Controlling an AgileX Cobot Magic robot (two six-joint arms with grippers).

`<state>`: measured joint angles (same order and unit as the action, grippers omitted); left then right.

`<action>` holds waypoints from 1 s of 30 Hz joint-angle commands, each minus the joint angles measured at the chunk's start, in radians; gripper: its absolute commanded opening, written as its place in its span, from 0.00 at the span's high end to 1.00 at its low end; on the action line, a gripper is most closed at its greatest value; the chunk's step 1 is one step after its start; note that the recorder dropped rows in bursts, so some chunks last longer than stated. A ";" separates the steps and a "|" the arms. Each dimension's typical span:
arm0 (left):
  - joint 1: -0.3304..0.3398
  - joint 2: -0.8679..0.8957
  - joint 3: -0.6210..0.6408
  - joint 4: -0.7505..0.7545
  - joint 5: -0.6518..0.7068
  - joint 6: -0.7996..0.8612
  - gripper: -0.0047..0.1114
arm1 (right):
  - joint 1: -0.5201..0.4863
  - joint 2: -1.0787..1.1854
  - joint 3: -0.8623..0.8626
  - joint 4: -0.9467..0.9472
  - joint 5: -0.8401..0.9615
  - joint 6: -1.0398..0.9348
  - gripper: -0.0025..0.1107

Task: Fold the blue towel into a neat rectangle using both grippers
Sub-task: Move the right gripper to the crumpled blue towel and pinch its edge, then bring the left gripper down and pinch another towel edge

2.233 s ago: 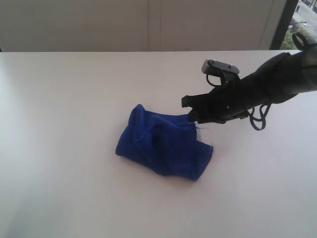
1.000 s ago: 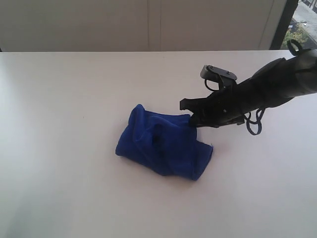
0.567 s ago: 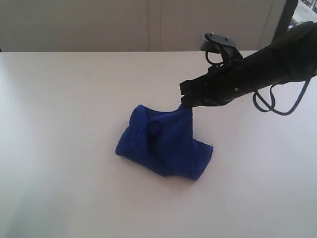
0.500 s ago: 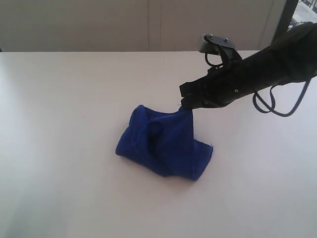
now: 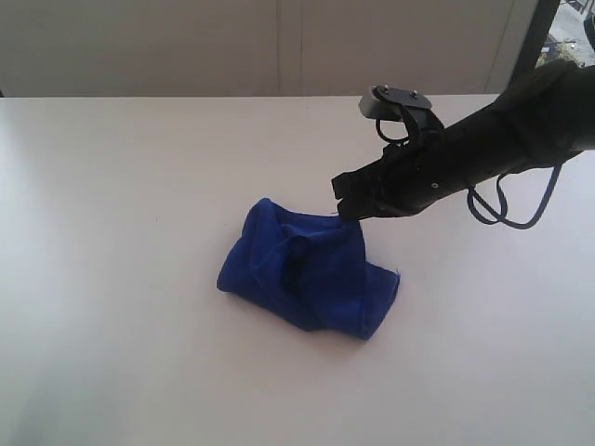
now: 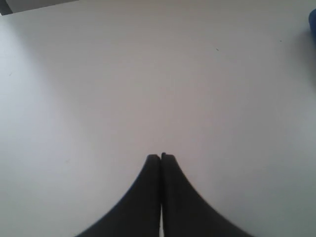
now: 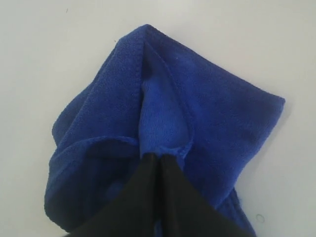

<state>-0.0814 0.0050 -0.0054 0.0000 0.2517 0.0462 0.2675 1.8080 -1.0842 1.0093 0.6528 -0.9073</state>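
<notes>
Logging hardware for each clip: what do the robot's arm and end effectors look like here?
The right arm is slim and black, with a looping black cable below and a grey-topped bracket above. The right end effector and left end effector are black and tapering. No markings are legible.

Left gripper (image 6: 161, 157) sits bottom centre of frame, jaws pressed together, tips over the white table (image 6: 148, 74). A sliver of the blue towel (image 6: 312, 22) shows at the upper right edge, well apart from the gripper.
</notes>
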 commanded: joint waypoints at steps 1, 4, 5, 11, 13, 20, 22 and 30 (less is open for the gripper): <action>-0.001 -0.005 0.005 -0.019 -0.110 -0.004 0.96 | 0.001 -0.001 0.008 0.007 0.005 -0.013 0.98; -0.001 -0.005 0.005 -0.038 -0.193 -0.033 0.96 | 0.001 -0.001 0.008 0.007 0.005 -0.013 0.98; -0.001 -0.005 0.005 -0.041 -0.223 -0.035 0.96 | 0.001 -0.001 0.008 0.007 0.005 -0.013 0.98; -0.001 -0.005 0.005 -0.041 -0.340 -0.105 0.96 | 0.001 -0.001 0.008 0.007 0.005 -0.013 0.98; -0.001 -0.005 0.005 -0.063 -0.359 -0.146 0.96 | 0.001 -0.001 0.008 0.007 0.005 -0.013 0.98; -0.001 0.044 -0.098 -0.124 -0.117 -0.277 0.96 | 0.001 -0.001 0.008 0.007 -0.001 -0.013 0.98; -0.001 0.129 -0.202 -0.124 -0.043 -0.277 0.96 | 0.001 -0.001 0.008 0.007 -0.006 -0.012 0.98; -0.001 0.759 -0.681 -0.297 0.393 0.067 0.96 | 0.001 -0.001 0.002 0.005 -0.004 0.066 0.98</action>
<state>-0.0814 0.5576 -0.5601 -0.1906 0.5010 -0.0588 0.2675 1.8080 -1.0842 1.0113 0.6509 -0.8689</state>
